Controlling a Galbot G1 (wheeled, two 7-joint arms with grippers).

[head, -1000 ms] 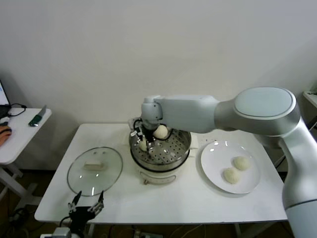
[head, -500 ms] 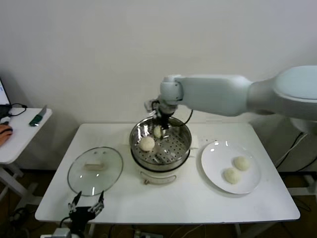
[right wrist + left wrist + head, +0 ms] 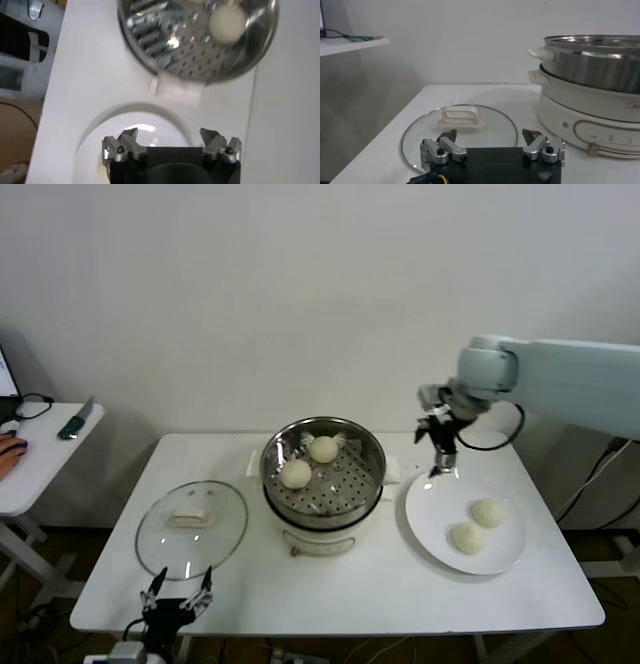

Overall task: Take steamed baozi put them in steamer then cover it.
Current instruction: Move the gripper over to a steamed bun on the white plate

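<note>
Stainless-steel steamer (image 3: 323, 474) on its white pot base sits mid-table with two steamed baozi (image 3: 309, 462) on its perforated floor, while two more baozi lie on the white plate (image 3: 435, 534) to its right. Above the plate's far edge, between steamer and plate, hangs the right gripper (image 3: 440, 452), its fingers spread wide and holding nothing. The left gripper (image 3: 178, 602) waits at the table's near edge just beside the cover (image 3: 191, 527), which lies flat on the table left of the steamer, and its fingers too are spread wide and empty.
</note>
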